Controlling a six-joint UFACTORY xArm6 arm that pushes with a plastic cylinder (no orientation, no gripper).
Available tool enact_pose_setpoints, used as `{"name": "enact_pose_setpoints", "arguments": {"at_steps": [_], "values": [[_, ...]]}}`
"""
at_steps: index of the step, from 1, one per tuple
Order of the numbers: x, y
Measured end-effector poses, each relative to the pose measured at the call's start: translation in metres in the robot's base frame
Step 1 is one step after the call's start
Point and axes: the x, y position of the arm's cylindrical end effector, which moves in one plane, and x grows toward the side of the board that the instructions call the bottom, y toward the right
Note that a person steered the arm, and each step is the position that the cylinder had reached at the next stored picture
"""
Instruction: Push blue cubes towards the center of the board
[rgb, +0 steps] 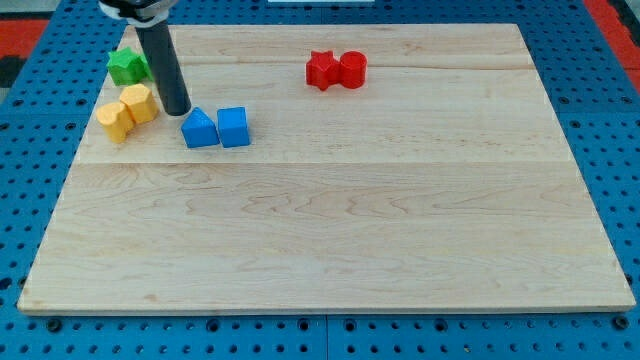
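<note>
Contact was near: my tip, a bare dark rod holding nothing, stood just beside the blue triangular block, at its ten o'clock. The blue cube touched that block at three o'clock. A steady push toward four o'clock, I judged, would slide both smooth blocks centreward over the pale grained wooden board.

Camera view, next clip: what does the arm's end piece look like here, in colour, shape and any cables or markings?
A straight, smooth, dark grey to black cylindrical rod, slightly glossy, with no visible cables or markings. It hangs from a black-and-white mount cut off at the view's top. My tip is blunt and ends beside the blue blocks, on their left.
</note>
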Motion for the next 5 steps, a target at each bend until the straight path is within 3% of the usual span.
{"name": "enact_pose_setpoints", "arguments": {"at_steps": [1, 5], "values": [[0.028, 0.0], [0.008, 0.118]]}}
